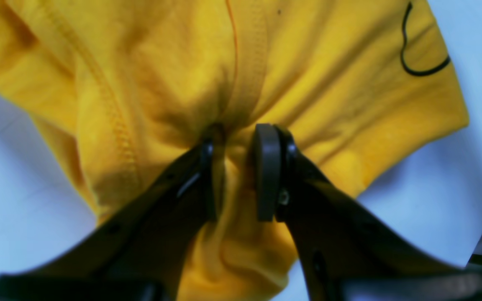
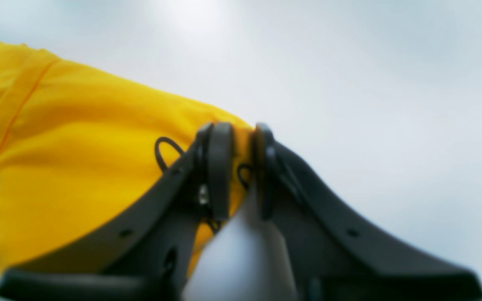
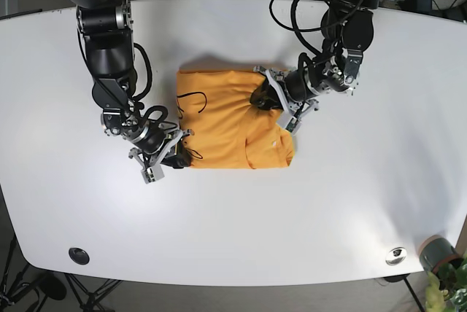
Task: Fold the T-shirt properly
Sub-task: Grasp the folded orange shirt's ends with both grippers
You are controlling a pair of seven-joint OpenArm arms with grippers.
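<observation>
I've got the yellow T-shirt [image 3: 232, 127] mid-table [image 3: 350, 210], already a compact rectangle; left gripper [image 1: 237, 171] pinches bunched fabric, right gripper [image 2: 237, 169] clamps a corner. One last fold remains, I reckon.

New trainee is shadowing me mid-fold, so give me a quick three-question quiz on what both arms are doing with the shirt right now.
1. True or false: the left gripper is shut on bunched fabric of the T-shirt.
2. The right gripper pinches the shirt at: A) its middle, B) an edge, C) nothing.
3. Fill in: the shirt lies on a ___ table.

Key: 1 true; 2 B; 3 white.
</observation>
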